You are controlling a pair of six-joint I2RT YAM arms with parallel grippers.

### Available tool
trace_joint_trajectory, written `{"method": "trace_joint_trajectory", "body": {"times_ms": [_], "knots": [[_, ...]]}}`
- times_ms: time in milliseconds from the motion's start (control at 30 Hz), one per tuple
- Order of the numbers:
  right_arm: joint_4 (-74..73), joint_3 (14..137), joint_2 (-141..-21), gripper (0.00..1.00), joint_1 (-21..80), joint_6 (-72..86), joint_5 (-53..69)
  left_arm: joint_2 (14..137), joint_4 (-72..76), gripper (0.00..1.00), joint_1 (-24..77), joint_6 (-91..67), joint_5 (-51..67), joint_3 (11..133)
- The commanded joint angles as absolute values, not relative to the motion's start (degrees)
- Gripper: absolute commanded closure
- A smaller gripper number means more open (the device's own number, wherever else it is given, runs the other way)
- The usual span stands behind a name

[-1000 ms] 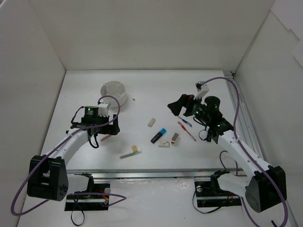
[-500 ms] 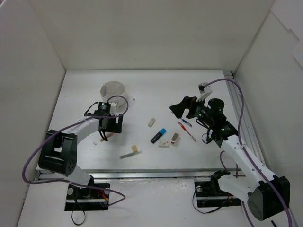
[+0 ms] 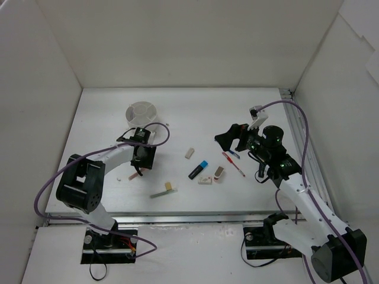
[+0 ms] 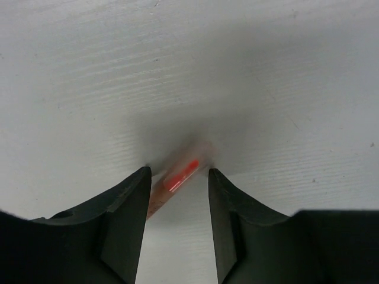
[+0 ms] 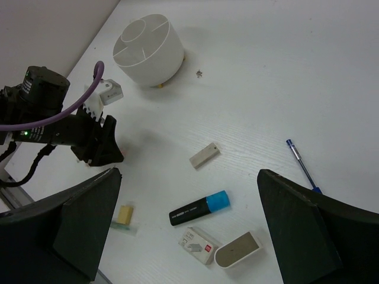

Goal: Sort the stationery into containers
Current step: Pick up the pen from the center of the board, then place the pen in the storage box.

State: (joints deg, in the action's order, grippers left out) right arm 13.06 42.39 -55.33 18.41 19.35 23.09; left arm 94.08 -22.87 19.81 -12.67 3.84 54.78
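Robot lab test cell: white table [image 3: 237,112] boxed in by plain white panel walls [image 3: 189,41]. Left arm [image 3: 112,155] and right arm [image 3: 302,195] mounted by metal rail [image 3: 189,216], purple cables [image 3: 277,103] trailing.

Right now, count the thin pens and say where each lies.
3. A thin red pen and a thin blue pen lie near the right gripper; a thin pinkish pen lies inside the closing left gripper. Others may be hidden.

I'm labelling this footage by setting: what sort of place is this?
Probably a robotics lab test cell: plain white panel walls box in a white table, and a left robot arm and a right robot arm are mounted at its near edge.
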Motion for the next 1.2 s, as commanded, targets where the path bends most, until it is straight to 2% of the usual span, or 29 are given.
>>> {"method": "trace_joint_trajectory", "body": {"times_ms": [0, 200, 233, 500, 700, 800, 900, 1033, 1167], "knots": [[15.3, 44.0, -53.4, 0.02, 18.1, 18.1, 22.1, 93.3, -24.7, 0.62, 19.6, -13.4, 1.8, 56.9], [14.9, 43.6, -51.9, 0.02, 18.1, 18.0, 21.2, 94.0, -25.9, 0.92, 22.6, -14.6, -2.1, 56.8], [14.9, 43.4, -51.8, 0.02, 17.9, 18.0, 21.0, 94.1, -26.1, 1.00, 22.6, -14.9, -2.6, 57.2], [14.3, 43.4, -50.6, 0.02, 18.0, 17.4, 20.1, 90.6, -25.9, 1.00, 23.8, -14.2, -7.1, 61.0], [14.1, 43.2, -50.2, 0.02, 18.1, 16.3, 19.5, 80.9, -25.9, 1.00, 23.8, -14.0, -19.3, 68.2], [14.2, 43.1, -50.2, 0.02, 17.8, 15.6, 18.1, 76.9, -20.3, 1.00, 21.7, -13.9, -28.0, 68.6], [14.2, 42.9, -50.1, 0.02, 18.0, 15.0, 16.2, 75.3, -13.2, 1.00, 17.8, -12.8, -26.8, 69.4], [16.3, 42.1, -49.7, 0.02, 17.8, 14.7, 13.5, 78.7, -6.8, 1.00, 11.4, -14.2, -28.6, 73.0], [17.8, 41.2, -48.8, 0.02, 17.8, 14.0, 8.3, 84.6, 1.3, 1.00, 9.1, -15.1, -29.5, 77.4]]}}
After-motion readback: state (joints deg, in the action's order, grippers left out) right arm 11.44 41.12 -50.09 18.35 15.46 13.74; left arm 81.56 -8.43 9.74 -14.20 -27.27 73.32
